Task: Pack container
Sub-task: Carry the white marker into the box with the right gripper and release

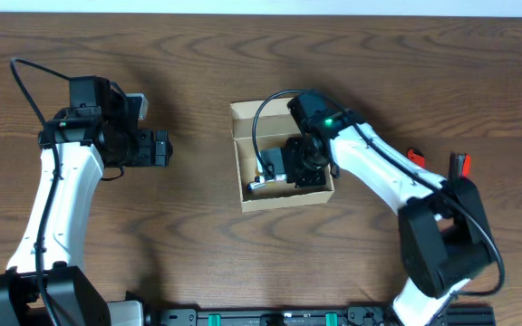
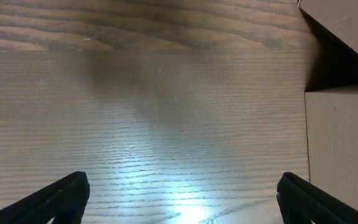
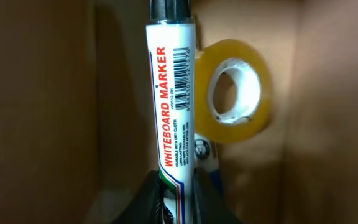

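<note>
Container point(image 1: 241, 172) sits open on the worktop point(image 2: 166, 124), enclosing the right jaws, which are clamped on a whiteboard marker point(image 3: 171, 93). A tape roll point(image 3: 236, 90) lies just ahead of them, beside the marker. Left jaws stand wide apart over the worktop, with the container wall just outside one jaw.

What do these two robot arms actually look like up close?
Both the left arm and right arm have smooth white shells between chunky black joints. A thin black cable loops along each, and a small green light glows on the right one. The jaws are black.
</note>
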You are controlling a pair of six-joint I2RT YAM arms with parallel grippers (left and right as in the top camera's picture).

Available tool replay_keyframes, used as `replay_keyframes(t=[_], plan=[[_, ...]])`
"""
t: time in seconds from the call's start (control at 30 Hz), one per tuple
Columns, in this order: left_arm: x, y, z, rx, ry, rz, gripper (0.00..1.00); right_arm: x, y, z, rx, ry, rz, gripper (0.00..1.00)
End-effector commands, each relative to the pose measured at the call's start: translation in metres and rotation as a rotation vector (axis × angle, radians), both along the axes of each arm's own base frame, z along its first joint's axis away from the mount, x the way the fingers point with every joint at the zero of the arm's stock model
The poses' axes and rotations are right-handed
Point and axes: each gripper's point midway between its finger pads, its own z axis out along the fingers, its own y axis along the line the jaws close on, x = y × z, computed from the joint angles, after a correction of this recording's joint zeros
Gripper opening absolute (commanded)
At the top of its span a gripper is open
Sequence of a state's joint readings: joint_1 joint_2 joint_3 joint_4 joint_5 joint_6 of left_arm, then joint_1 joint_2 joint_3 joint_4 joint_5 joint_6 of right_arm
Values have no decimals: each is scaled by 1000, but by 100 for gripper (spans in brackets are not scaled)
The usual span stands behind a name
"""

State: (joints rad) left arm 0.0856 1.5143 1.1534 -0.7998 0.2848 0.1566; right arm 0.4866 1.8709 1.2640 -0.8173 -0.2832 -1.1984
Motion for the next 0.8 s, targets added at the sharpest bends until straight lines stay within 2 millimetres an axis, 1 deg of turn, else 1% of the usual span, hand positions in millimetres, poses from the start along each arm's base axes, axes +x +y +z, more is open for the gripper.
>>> replay_keyframes(t=[0.0, 0.03, 0.13, 0.17, 0.23, 0.37, 0.43, 0.47, 0.5, 0.57, 0.6, 0.63, 0.67, 0.7, 0.73, 0.77], plan=[[0, 0, 6, 3, -16, 3, 95, 4, 6, 1, 18, -14, 26, 12], [0, 0, 6, 3, -16, 3, 95, 6, 7, 1, 23, -19, 15, 15], [0, 0, 6, 3, -16, 3, 95, 9, 9, 3, 30, -22, -16, 19], [-1, 0, 6, 3, -16, 3, 95, 9, 9, 3, 31, -22, -16, 29], [-1, 0, 6, 3, -14, 3, 95, 9, 10, 3, 33, -22, -30, 41], [-1, 0, 6, 3, -14, 3, 95, 12, 11, 9, 41, -28, -48, 37], [-1, 0, 5, 3, -13, 3, 95, 18, 14, 22, 62, -44, -99, 37], [-2, 0, 5, 3, -11, 3, 95, 22, 16, 32, 78, -59, -125, 38], [-2, 0, 5, 3, -11, 3, 95, 28, 19, 48, 101, -83, -154, 39], [-2, 0, 5, 3, -11, 3, 95, 36, 23, 81, 149, -123, -215, 39], [-2, 0, 5, 3, -11, 3, 95, 39, 25, 101, 180, -135, -269, 40], [-2, 0, 5, 3, -10, 3, 95, 42, 26, 125, 219, -138, -350, 47], [-2, 0, 5, 3, -10, 3, 96, 43, 26, 152, 268, -136, -455, 61], [-2, 0, 5, 3, -11, 3, 95, 45, 24, 170, 298, -141, -528, 64], [-2, 0, 5, 3, -11, 3, 95, 47, 18, 187, 322, -155, -601, 63], [-2, 0, 5, 3, -11, 3, 95, 51, 10, 203, 336, -188, -666, 56]])
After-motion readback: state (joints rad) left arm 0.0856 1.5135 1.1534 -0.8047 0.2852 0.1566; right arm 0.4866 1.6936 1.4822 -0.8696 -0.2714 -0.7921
